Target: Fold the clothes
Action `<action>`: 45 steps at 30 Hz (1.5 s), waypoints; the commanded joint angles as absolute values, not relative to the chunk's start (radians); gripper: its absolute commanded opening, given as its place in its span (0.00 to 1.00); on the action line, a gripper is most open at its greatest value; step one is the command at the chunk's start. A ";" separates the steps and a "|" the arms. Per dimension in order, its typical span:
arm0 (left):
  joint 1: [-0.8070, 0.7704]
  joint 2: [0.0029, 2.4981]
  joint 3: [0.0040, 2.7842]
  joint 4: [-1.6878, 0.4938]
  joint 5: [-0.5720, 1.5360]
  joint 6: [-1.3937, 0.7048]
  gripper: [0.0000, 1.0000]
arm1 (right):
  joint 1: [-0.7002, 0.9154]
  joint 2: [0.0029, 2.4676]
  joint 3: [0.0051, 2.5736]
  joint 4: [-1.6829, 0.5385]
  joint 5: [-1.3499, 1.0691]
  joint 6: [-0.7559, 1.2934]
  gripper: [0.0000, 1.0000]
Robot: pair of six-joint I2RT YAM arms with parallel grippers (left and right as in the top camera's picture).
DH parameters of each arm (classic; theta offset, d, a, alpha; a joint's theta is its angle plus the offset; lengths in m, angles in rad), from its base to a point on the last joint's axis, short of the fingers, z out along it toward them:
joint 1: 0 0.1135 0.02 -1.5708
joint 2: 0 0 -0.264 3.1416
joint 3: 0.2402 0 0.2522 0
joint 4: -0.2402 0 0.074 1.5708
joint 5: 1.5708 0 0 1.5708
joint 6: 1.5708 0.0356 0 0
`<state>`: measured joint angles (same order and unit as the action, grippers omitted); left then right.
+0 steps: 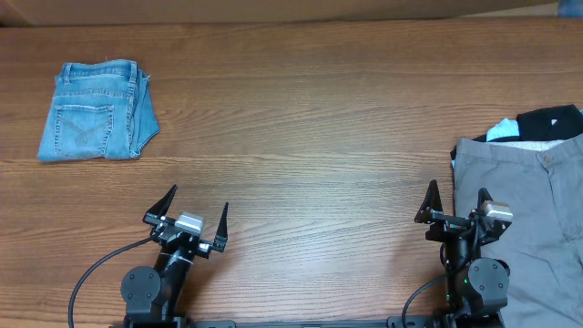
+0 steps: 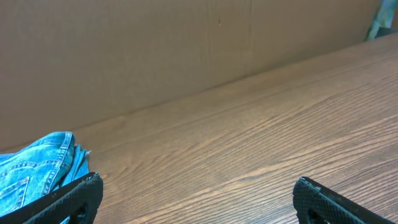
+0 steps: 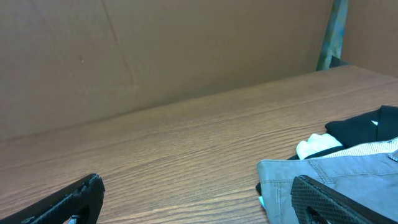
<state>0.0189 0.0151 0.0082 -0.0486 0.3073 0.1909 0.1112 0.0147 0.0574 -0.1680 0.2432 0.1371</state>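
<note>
The grey-khaki shorts (image 1: pixel 533 200) lie spread at the table's right edge, waistband toward the back, on top of black and white garments (image 1: pixel 537 126). They show in the right wrist view (image 3: pixel 336 171) too. My right gripper (image 1: pixel 455 199) is open and empty at the front right, its right finger over the shorts' left edge. My left gripper (image 1: pixel 194 210) is open and empty at the front left, over bare table. In the wrist views both gripper pairs (image 2: pixel 198 193) (image 3: pixel 199 196) stand wide apart with nothing between them.
Folded blue denim shorts (image 1: pixel 96 111) lie at the far left of the wooden table (image 1: pixel 301 118), also seen in the left wrist view (image 2: pixel 34 171). A brown cardboard wall (image 2: pixel 155 50) stands behind the table's far edge.
</note>
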 commanded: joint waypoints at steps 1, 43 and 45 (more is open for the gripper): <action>0.011 0.004 0.005 -0.048 0.307 0.199 1.00 | 0.105 0.003 0.051 -0.162 0.244 0.133 1.00; 0.011 0.004 0.005 -0.048 0.307 0.199 1.00 | 0.105 0.003 0.051 -0.162 0.244 0.133 1.00; 0.011 0.004 0.005 -0.048 0.303 0.217 1.00 | 0.105 0.003 0.051 -0.162 0.245 0.133 1.00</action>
